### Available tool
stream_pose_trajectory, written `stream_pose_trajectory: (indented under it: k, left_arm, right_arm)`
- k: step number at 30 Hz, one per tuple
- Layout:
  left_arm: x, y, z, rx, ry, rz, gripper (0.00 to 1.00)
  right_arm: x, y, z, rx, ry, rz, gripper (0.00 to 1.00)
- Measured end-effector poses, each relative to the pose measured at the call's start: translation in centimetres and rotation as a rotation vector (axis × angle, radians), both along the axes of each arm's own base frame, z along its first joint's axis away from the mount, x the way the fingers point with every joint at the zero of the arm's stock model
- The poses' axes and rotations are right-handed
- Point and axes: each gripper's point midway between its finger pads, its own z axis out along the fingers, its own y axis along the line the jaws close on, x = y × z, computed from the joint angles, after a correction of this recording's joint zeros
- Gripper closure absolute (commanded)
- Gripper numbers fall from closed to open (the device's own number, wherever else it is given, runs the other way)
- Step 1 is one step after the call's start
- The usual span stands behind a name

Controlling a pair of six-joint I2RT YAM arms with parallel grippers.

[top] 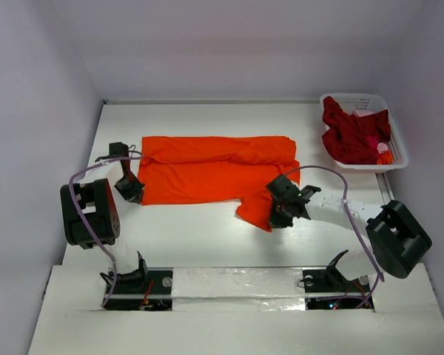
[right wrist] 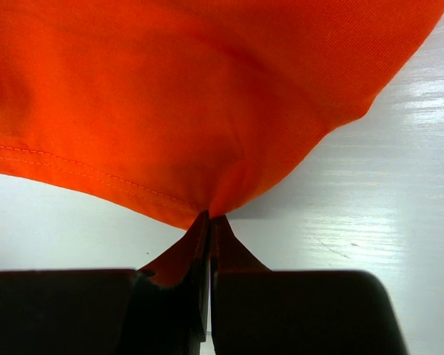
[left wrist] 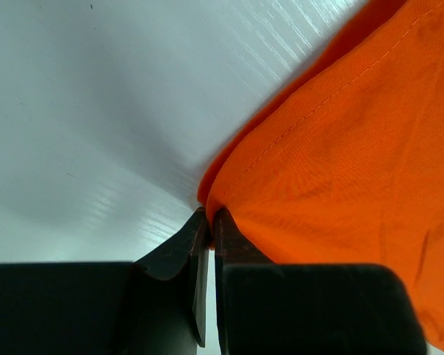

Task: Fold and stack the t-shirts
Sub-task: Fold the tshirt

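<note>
Pinching the orange t-shirt (top: 207, 174) twice: left gripper (left wrist: 209, 214) pressed together on a hem corner, right gripper (right wrist: 209, 217) clamping a near flap, cloth lying just ahead, probably readying a two-handed fold.

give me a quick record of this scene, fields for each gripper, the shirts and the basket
left gripper: shut on the near left corner of the orange t-shirt
right gripper: shut on the orange t-shirt's near right flap
orange t-shirt: spread across the table, partly folded
dark red t-shirts: bunched in the white basket, far right corner
stack: none yet
</note>
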Motion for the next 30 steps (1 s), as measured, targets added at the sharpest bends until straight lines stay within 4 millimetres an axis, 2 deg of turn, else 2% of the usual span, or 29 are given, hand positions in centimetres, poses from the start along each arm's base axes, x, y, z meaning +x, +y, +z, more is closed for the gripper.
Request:
stream_pose_trajectory:
  k: [6, 13, 30]
  left_arm:
    - [0.1, 0.0, 0.3, -0.002, 0.0, 0.0, 1.0]
    - [1.0, 0.1, 1.1, 0.002, -0.02, 0.0, 1.0]
    - [3.0, 0.2, 3.5, -0.003, -0.07, 0.005, 1.0]
  right_arm:
    - [0.7, 0.2, 1.0, -0.002, -0.023, -0.007, 1.0]
    - [3.0, 0.4, 3.7, 0.039, -0.089, -0.048, 1.0]
    - [5.6, -4.5, 4.7, 0.015, -0.106, -0.188, 1.0]
